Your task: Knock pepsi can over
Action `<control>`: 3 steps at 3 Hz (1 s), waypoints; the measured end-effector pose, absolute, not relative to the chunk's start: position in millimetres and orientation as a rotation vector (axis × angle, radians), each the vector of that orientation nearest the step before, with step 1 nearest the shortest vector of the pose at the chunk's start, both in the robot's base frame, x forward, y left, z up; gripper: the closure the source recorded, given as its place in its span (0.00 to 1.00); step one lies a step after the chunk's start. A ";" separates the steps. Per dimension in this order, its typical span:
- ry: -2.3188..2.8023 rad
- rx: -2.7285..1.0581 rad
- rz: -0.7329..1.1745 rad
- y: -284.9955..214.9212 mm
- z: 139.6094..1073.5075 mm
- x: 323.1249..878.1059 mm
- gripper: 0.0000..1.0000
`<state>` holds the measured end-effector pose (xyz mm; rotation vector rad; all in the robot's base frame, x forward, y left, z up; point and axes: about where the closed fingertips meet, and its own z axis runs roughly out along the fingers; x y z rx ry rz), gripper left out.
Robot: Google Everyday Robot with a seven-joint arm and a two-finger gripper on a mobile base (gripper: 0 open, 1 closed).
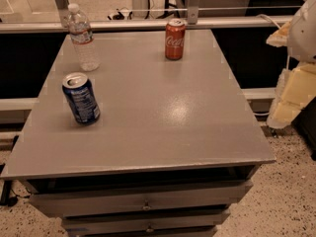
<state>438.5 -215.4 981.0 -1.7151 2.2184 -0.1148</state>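
The pepsi can (pixel 81 98) is dark blue with a silver top and white print. It stands upright on the left side of the grey table top (pixel 163 122). My gripper (pixel 291 100) is a cream-coloured shape at the right edge of the view, beyond the table's right edge and far from the can. It holds nothing that I can see.
A clear plastic water bottle (pixel 82 37) stands at the back left of the table. A red Coca-Cola can (pixel 175 39) stands at the back middle. The table has drawers (pixel 143 201) in front and a rail (pixel 148 24) behind. Speckled floor (pixel 286 191) lies to the right.
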 end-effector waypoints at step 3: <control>2.130 -1.669 0.089 -162.0 955.2 455.5 0.00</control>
